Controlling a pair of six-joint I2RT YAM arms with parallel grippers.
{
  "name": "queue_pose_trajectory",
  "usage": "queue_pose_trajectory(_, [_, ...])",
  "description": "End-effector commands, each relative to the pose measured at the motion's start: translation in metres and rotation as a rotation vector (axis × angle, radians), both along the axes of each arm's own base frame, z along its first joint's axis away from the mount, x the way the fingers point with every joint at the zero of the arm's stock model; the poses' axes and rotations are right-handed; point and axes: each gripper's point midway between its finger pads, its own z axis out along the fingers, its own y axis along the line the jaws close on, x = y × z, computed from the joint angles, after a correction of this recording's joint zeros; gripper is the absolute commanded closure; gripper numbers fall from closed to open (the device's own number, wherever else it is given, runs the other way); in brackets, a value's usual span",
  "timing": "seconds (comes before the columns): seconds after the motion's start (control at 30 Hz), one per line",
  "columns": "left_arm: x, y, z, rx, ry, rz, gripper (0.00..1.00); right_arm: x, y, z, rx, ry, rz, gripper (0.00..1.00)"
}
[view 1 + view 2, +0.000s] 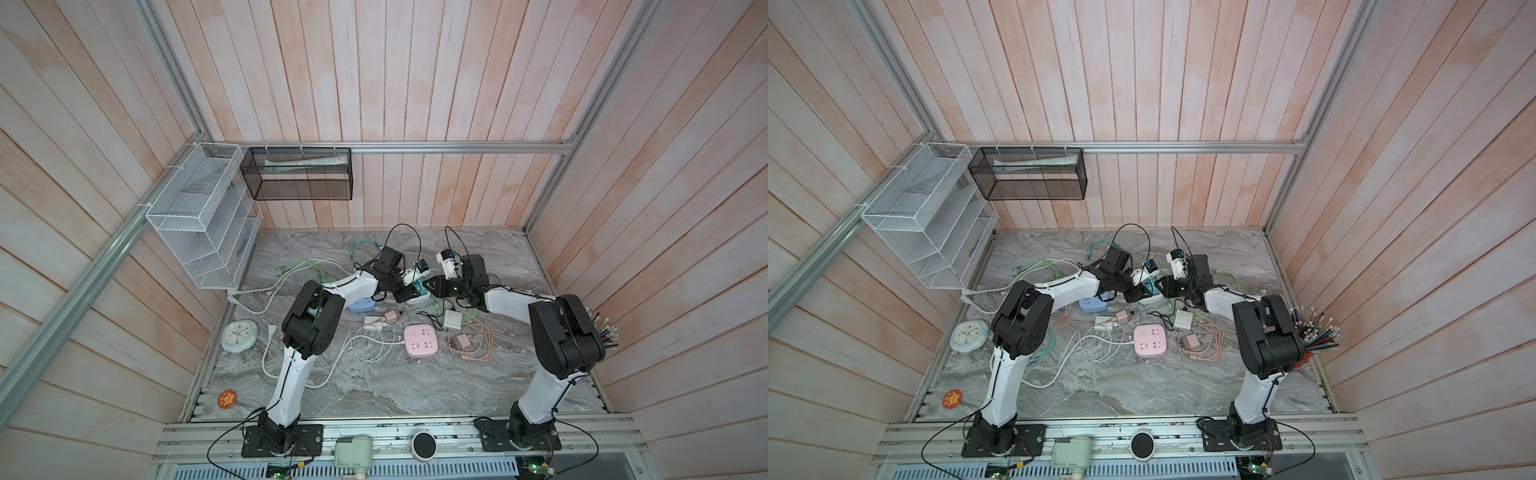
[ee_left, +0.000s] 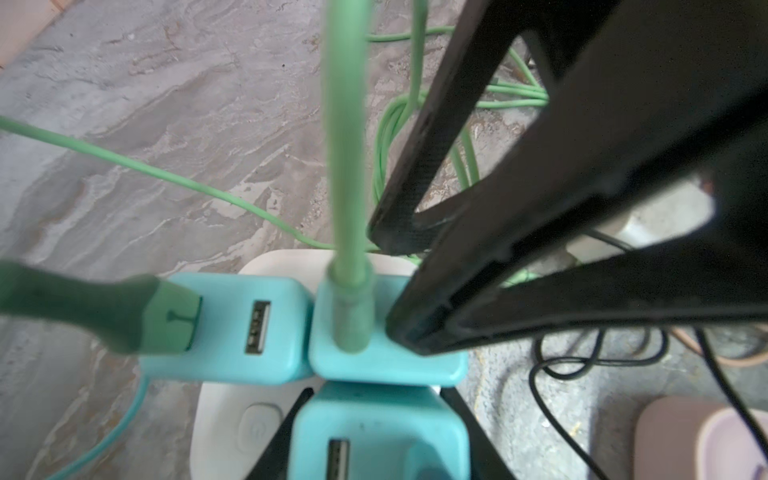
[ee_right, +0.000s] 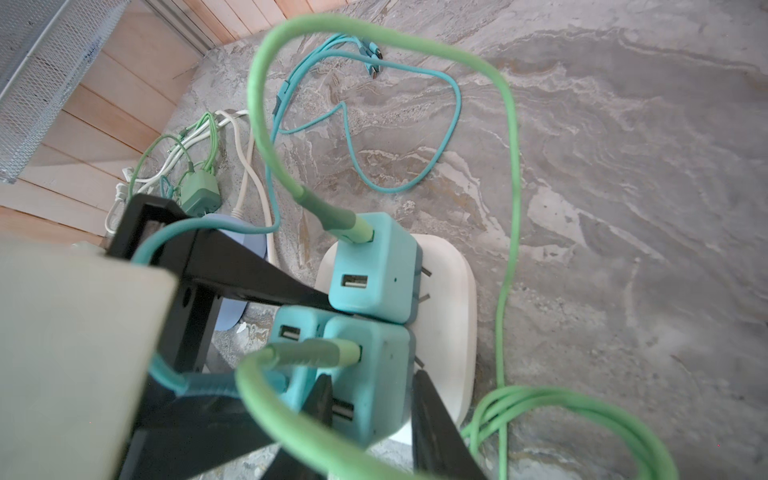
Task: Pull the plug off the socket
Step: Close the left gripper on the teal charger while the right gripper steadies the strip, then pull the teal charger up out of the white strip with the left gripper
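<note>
A white socket (image 3: 449, 291) (image 2: 224, 424) lies on the marble table, at mid-table in both top views (image 1: 422, 297) (image 1: 1152, 298). Three teal USB plugs stand in it. My left gripper (image 2: 376, 395) (image 1: 409, 293) is shut on one teal plug (image 2: 378, 432), which shows partly hidden in the right wrist view (image 3: 291, 328). My right gripper (image 3: 374, 378) (image 1: 430, 286) has its fingers on both sides of the neighbouring teal plug (image 3: 374, 395) (image 2: 386, 361), which carries a green cable (image 3: 316, 353). The third plug (image 3: 374, 266) is untouched.
Green and teal cables (image 3: 511, 208) loop around the socket. A blue socket (image 1: 360, 306), a pink socket (image 1: 420, 340), a white adapter (image 1: 453, 319) and pink cables (image 1: 469, 345) lie nearer the front. A clock (image 1: 239, 336) sits left; pencils (image 1: 604, 332) stick out on the right.
</note>
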Motion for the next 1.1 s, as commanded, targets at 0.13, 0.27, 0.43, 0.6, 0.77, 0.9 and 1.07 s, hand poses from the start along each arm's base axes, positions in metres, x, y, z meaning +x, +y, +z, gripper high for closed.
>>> queue_pose_trajectory(0.13, [0.028, -0.010, 0.079, -0.154, -0.243, 0.058, 1.00, -0.040, -0.013, -0.070, -0.131, 0.218, 0.004, 0.71])
queue_pose_trajectory(0.27, [0.026, -0.009, 0.082, -0.167, -0.203, 0.022, 1.00, -0.040, -0.014, -0.071, -0.137, 0.220, -0.003, 0.71])
queue_pose_trajectory(0.43, [0.023, -0.002, 0.078, -0.199, -0.103, 0.000, 1.00, -0.040, -0.014, -0.071, -0.132, 0.222, -0.004, 0.71])
queue_pose_trajectory(0.6, [0.023, 0.005, 0.078, -0.209, -0.084, 0.003, 1.00, -0.040, -0.014, -0.072, -0.130, 0.223, -0.009, 0.71])
queue_pose_trajectory(0.77, [0.023, 0.015, 0.070, -0.188, -0.068, 0.024, 1.00, -0.037, -0.015, -0.069, -0.130, 0.213, -0.016, 0.71])
queue_pose_trajectory(0.9, [0.030, 0.032, 0.070, -0.209, -0.032, 0.089, 1.00, -0.035, -0.014, -0.067, -0.123, 0.207, -0.020, 0.71])
queue_pose_trajectory(1.07, [0.037, 0.055, 0.073, -0.286, 0.030, 0.182, 1.00, -0.033, -0.012, -0.067, -0.112, 0.206, -0.023, 0.71])
